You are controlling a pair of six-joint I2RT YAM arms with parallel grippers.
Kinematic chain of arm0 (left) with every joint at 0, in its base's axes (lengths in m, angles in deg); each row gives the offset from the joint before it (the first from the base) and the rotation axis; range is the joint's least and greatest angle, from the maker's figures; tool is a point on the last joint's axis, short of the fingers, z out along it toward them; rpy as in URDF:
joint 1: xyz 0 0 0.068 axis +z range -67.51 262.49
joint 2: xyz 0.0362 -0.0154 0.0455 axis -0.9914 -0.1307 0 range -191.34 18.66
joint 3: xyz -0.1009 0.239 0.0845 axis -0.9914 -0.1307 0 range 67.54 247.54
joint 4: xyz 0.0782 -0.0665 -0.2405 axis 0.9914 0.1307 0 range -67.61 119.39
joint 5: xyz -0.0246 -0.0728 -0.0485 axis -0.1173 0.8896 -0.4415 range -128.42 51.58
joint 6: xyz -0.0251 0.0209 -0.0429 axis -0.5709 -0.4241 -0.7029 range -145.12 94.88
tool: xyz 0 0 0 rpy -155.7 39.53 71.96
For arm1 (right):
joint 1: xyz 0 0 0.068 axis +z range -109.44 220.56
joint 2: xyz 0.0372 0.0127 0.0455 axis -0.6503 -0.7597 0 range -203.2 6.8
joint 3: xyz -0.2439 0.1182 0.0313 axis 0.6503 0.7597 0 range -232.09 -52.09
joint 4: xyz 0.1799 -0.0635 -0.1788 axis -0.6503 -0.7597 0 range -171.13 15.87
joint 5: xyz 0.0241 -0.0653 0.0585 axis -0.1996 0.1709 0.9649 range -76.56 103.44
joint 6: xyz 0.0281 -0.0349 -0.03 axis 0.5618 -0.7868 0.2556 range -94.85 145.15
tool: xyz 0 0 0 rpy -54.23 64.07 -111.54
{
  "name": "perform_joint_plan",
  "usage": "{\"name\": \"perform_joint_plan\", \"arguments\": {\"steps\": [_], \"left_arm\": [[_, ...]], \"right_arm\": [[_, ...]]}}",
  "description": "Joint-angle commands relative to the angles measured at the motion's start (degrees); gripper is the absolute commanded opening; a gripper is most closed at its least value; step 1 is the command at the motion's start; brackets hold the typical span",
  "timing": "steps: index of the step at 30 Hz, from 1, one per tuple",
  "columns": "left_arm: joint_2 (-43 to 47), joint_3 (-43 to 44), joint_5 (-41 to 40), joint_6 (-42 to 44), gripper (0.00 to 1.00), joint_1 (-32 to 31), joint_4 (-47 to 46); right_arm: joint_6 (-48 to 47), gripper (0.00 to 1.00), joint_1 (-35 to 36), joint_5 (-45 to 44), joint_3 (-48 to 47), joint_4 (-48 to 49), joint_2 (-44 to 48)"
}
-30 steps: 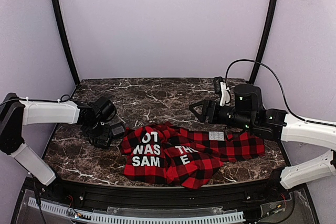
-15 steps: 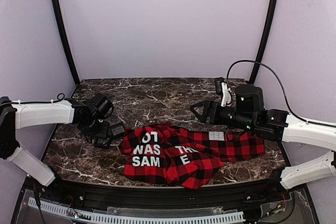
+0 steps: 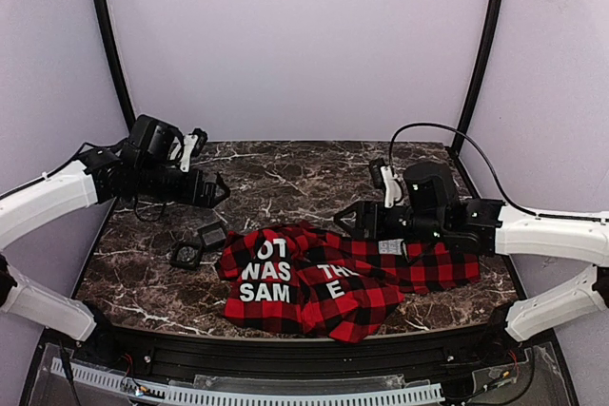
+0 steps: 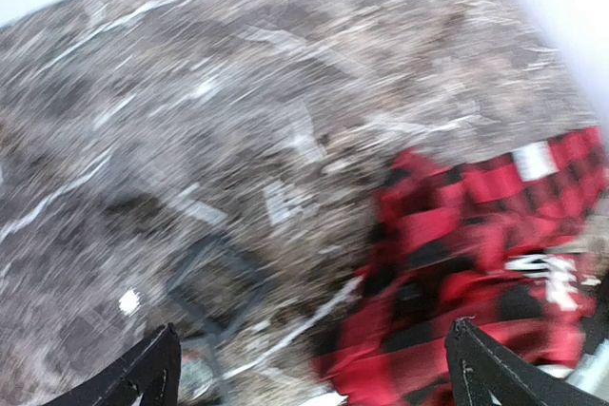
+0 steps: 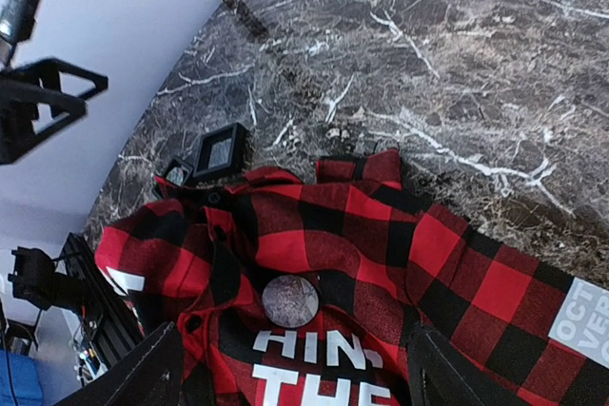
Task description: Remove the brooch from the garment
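1. My top cam sits high at the near edge, looking down and forward across the whole table (image 3: 285,164).
2. Left wrist cam's blurry, tilted down toward the garment (image 4: 476,235).
3. Right wrist cam looks down on it closer; all three share it.

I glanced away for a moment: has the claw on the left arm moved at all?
Yes. The left gripper was down at the black frames beside the garment. It has moved up and away from them in the top view, and the frames stayed put.
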Motion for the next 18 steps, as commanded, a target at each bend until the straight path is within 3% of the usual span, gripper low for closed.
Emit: {"name": "perform_joint_plan", "arguments": {"steps": [1, 5, 10, 14, 18], "left_arm": [[-2.4, 4.2, 22.6, 5.2, 0.99, -0.2, -5.2], [-6.7, 6.0, 30.4, 6.5, 0.99, -2.8, -7.8], [-10.3, 5.8, 31.2, 7.8, 0.99, -8.6, -10.1], [-13.1, 5.2, 30.5, 8.2, 0.98, -12.4, -10.6], [-14.5, 4.9, 30.1, 9.0, 0.90, -13.2, -8.0]], "right_arm": [[-1.1, 0.80, 0.3, 5.9, -0.3, 0.6, -4.2], [-0.9, 0.79, 1.9, 9.2, -0.1, 1.4, -8.4], [1.0, 0.73, 4.4, 10.5, 1.4, 4.1, -12.9], [2.5, 0.60, 6.3, 11.7, 1.7, 5.2, -16.1], [4.6, 0.48, 9.1, 13.2, 2.5, 4.6, -16.9]]}}
